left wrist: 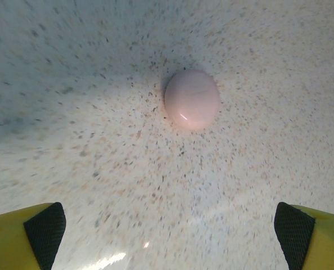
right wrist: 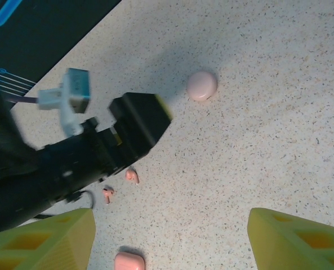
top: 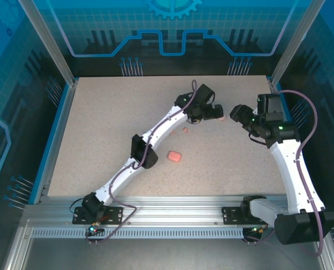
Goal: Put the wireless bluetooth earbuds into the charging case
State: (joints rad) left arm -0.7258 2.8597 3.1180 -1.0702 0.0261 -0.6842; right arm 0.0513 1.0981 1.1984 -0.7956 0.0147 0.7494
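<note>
Earbuds in coral pink, two of them, lie loose on the speckled counter. The second earbud sits just beside the first without touching it. From above, the earbuds are small specks near the middle of the counter, close beside the outstretched left arm.

A coral case lies nearer the arm bases, apart from the earbuds. It looks like a shut rounded block, and in the right wrist view the coral case is cut off by the bottom border. A pale pink case lies on the far side of the earbuds, rounded like a pebble and with its lid shut. From above, the pale pink case sits between the two arm tips.

The left fingers are spread wide and hold nothing, and the pale pink case lies ahead of them, clear of both pads. In the right wrist view the left fingers stand near the pale pink case without touching it. The right fingers are also spread wide and hold nothing, above bare counter.

An edge of the counter runs slantwise across the upper left of the right wrist view, with a dark blue-lined panel beyond it, and the pale pink case lies well in from it. Bare counter stretches wide to the left of the left arm and along the near strip in front of the bases.
</note>
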